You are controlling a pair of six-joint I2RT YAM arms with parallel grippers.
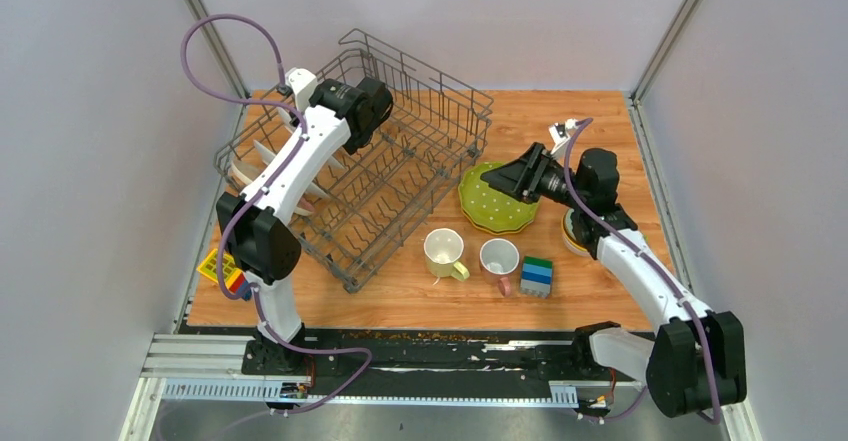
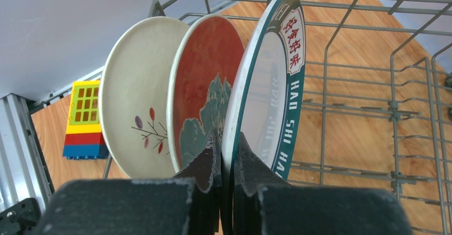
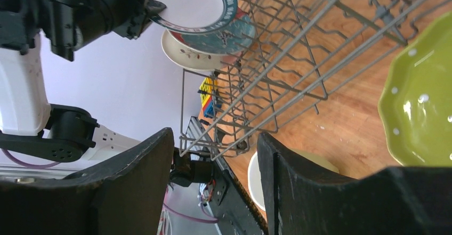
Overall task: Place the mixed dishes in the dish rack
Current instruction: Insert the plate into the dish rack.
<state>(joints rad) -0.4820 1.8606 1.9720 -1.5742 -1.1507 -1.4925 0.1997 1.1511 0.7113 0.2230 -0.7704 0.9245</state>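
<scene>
Wooden table (image 1: 600,131), left gripper (image 2: 228,139) clamping teal-rimmed plate (image 2: 266,86) in rack (image 2: 393,107) (two plates (image 2: 138,86) beside), right gripper (image 3: 215,139) spread

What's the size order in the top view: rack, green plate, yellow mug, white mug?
1. rack
2. green plate
3. yellow mug and white mug: they look alike, so no ranking between them.

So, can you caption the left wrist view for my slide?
Left gripper shut on the teal-rimmed plate beside a red plate and a cream plate in the dish rack.
</scene>
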